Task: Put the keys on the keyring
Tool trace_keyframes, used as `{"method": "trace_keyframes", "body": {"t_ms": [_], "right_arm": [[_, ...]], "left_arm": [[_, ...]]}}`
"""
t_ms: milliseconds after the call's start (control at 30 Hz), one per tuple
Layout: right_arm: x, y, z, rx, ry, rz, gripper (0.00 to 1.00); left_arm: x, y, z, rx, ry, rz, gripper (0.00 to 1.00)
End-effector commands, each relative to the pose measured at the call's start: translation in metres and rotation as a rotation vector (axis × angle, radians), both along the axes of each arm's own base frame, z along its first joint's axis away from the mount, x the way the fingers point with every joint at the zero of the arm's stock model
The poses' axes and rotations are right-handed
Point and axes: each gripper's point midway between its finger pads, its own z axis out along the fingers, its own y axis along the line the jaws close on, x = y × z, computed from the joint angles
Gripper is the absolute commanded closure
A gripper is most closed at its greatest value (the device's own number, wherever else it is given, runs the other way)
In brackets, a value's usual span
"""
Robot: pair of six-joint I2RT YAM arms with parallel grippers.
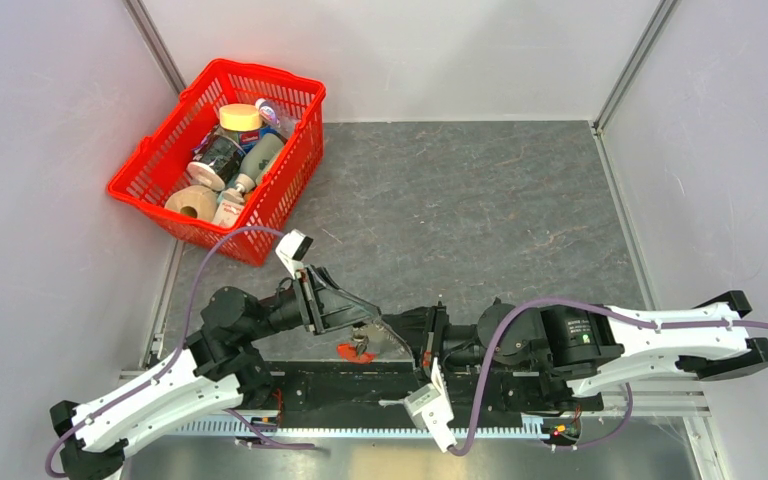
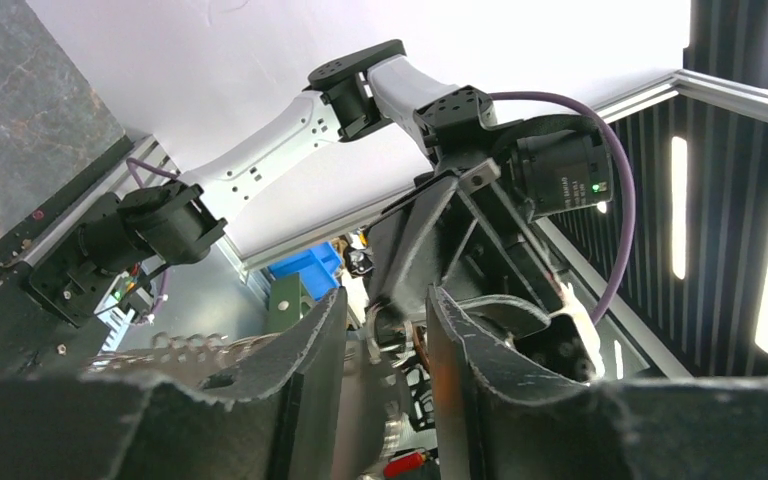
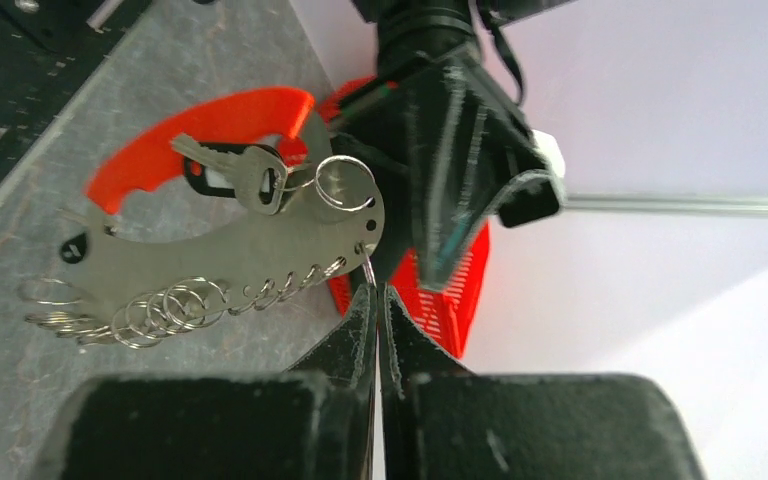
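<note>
- One key (image 3: 235, 175) hangs on a ring of the keyring (image 3: 240, 250), raised above the surface (image 3: 0, 400).
- We see the right hand (image 3: 378, 292) pinching the keyring's edge; the left hand (image 2: 387, 300) stands parted, and we cannot tell its hold.
- We judge threading partly done; no other keys show.

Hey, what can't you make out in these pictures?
Top view: the left end effector and right end effector cover most of the keyring.
Left wrist view: its own fingers hide whether the left end effector holds anything.
Right wrist view: whether the key is already threaded; a ring overlaps it.
</note>
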Motion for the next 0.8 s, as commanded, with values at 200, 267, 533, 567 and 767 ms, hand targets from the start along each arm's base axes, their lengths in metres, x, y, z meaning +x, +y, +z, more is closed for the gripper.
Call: {"method": "trace_keyframes", "body": {"t_ms": [200,267,533,567,767], "right_arm": [[-0.016,-0.021,-0.009,-0.103,0.184,0.010,1.00],[-0.017,-0.025,-0.008,-0.111,0.213,0.006,1.00],[-0.021,-0.027,-0.001,-0.091,0.360,-0.042,1.00],[-0.021,-0.027,0.002,-0.080,0.399,-0.058,1.00],[-0.020,-0.026,0.022,-0.031,0.661,-0.213,1.00]], "left_arm": [[0.007,0.029,0.033,0.060,-0.189,0.173,0.54],[0.009,0.034,0.034,0.080,-0.206,0.201,0.53],[0.007,0.045,0.034,0.116,-0.256,0.235,0.54],[0.007,0.045,0.033,0.119,-0.266,0.233,0.54],[0.004,0.037,0.034,0.123,-0.311,0.199,0.54]]}}
